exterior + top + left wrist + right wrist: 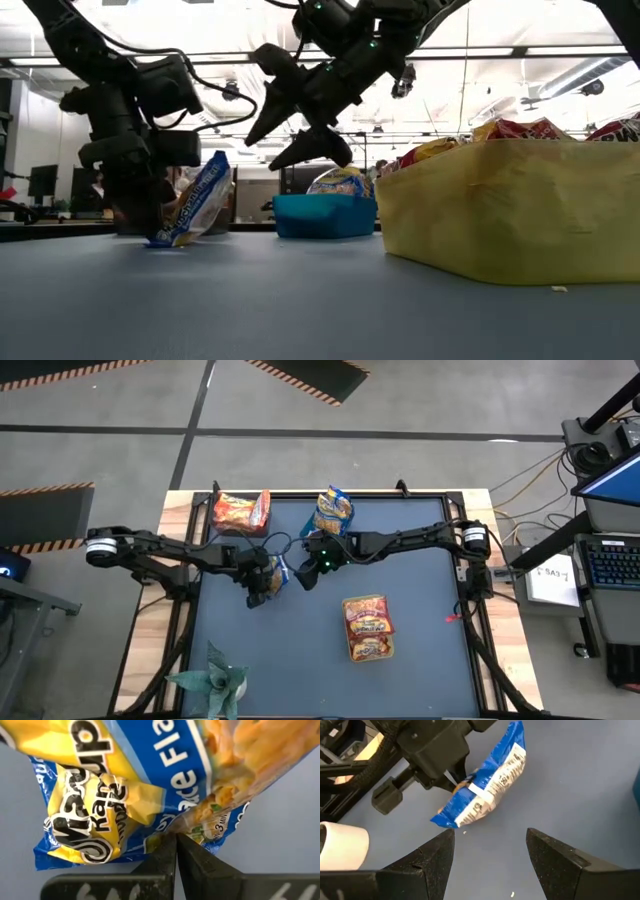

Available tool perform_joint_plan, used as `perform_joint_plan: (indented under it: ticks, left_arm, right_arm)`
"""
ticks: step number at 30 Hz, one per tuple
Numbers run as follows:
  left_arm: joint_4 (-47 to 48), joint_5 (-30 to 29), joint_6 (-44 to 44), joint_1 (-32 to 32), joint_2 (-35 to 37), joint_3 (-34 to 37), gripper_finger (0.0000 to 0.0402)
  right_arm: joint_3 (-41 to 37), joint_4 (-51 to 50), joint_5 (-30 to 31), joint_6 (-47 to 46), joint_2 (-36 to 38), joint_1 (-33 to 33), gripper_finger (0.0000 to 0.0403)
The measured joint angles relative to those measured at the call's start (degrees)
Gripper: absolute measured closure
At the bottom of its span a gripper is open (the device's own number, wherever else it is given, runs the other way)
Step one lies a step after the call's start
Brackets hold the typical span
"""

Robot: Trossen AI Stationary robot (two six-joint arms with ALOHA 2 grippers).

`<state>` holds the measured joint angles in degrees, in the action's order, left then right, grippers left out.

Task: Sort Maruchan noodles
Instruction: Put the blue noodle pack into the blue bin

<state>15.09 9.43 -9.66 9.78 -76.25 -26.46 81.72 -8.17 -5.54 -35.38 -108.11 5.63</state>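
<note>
L arm reaches in from table's left edge to mid-table; L gripper low, near the surface, fingers pinched together on a packet. R arm reaches from right edge; R gripper raised above the table just beside L, fingers spread, empty.

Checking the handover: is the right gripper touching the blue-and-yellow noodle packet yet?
Apart. The right wrist view shows the right gripper open, with bare table between its fingers and the blue-and-yellow packet, which the left gripper pinches shut.

Probably an open-plan lab: hazard-striped floor, ceiling strip lights, cabled desks.
</note>
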Motion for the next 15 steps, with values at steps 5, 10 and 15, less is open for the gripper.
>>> perform_joint_plan:
  ticks: [5,10,15]
  left_arm:
    - [-0.5,0.0,0.1,0.0,-0.1,0.0,0.0402]
    - [-1.1,0.0,0.1,0.0,-0.1,0.0,0.0402]
    - [-1.7,0.0,0.1,0.0,-0.1,0.0,0.0402]
  right_arm:
    - [1.0,0.0,0.0,0.2,-0.1,0.0,0.0167]
    - [1.9,0.3,1.1,2.2,-0.1,0.0,0.0178]
    - [2.3,0.8,1.1,2.5,-0.1,0.0,0.0224]
